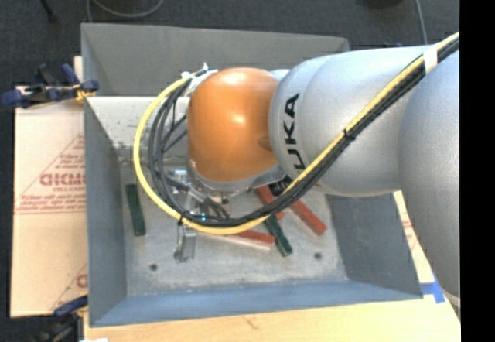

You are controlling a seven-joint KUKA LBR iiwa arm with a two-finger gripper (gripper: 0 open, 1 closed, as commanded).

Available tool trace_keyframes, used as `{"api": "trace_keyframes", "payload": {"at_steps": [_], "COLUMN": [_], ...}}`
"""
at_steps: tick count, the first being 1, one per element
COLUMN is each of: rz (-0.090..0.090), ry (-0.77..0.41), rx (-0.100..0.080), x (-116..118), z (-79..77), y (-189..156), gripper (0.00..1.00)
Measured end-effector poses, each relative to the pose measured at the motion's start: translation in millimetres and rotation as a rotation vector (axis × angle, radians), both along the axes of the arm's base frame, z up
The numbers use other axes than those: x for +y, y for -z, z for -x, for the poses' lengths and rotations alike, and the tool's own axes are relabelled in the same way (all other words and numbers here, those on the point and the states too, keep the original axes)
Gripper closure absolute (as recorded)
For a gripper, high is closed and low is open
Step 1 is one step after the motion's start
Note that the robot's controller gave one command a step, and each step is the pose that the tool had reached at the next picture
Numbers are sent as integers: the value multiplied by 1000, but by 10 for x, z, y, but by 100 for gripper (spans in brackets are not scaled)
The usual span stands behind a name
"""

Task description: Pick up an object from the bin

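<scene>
Our gripper (184,244) hangs low over the bare floor of the bin (232,269); we cannot tell whether it is spread or pressed together. The pink stick (249,239) lies nearest, just right of it in the view, its long axis pointing at the gripper. The green stick (135,210) lies farther off to the left.

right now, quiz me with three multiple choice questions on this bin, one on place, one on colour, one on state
1. Where does the lone dark green stick lie?
A. by the left wall of the bin
B. far right corner
C. outside on the cardboard

2. What colour is the cover on the wrist?
A. blue
B. orange
C. white

3. That stick is:
A. lifted clear
B. flat on the floor, apart from the tool
C. upright on the rim

Answers: 1 A, it lies along the left wall; 2 B, the dome is orange; 3 B, bare floor separates them.
</scene>
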State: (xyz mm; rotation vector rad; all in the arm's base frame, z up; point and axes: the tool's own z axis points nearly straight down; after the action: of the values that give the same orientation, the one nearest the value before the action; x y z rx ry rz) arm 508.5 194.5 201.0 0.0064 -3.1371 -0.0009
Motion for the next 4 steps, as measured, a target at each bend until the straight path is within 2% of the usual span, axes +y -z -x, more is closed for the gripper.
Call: {"api": "trace_keyframes", "payload": {"at_steps": [1,2,3,4], "rz": [5,-1,-1,0], "ry": [-64,63,181,268], "rx": [-1,-10,-9,-3], "x": [-1226,-1344,-1305,-1287], "z": [-237,-308,-347,-261], "y": [1349,997,858,1328], "gripper": [0,0,0,0]}}
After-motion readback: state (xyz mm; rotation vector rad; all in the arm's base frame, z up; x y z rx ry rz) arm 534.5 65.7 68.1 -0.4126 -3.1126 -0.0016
